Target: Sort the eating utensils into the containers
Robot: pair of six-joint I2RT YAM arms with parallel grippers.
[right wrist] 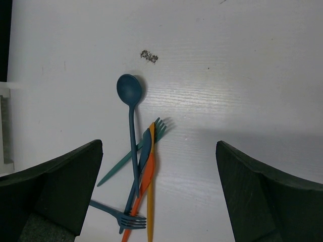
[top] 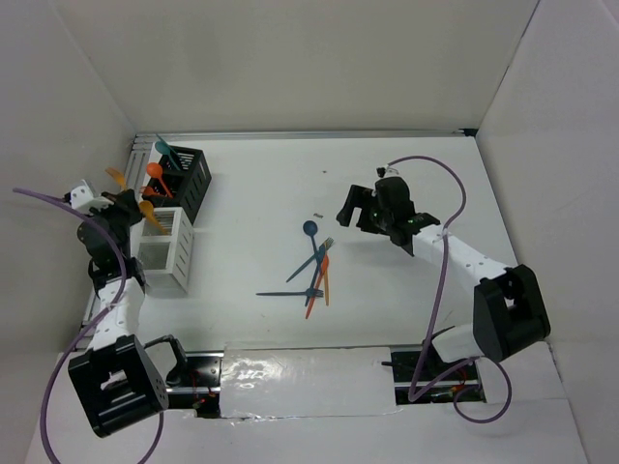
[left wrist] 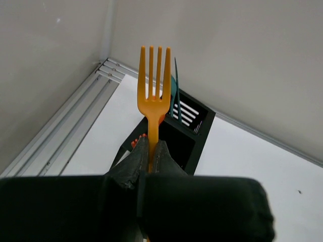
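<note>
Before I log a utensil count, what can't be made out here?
Top view: the white caddy's contents, too small, partly under the left gripper.
Left wrist: the orange fork's handle, hidden between the fingers.
Right wrist: the loose utensils' lower ends, cut off by the bottom edge.

- We see an orange fork, frame centre, before a black slotted caddy.
- We see a dark blue spoon, a teal fork, a white table.
- White ribbed caddy, left.

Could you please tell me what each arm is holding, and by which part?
The left tool grips an orange fork by its handle, tines pointing up. The right tool is open and holds nothing.
</note>
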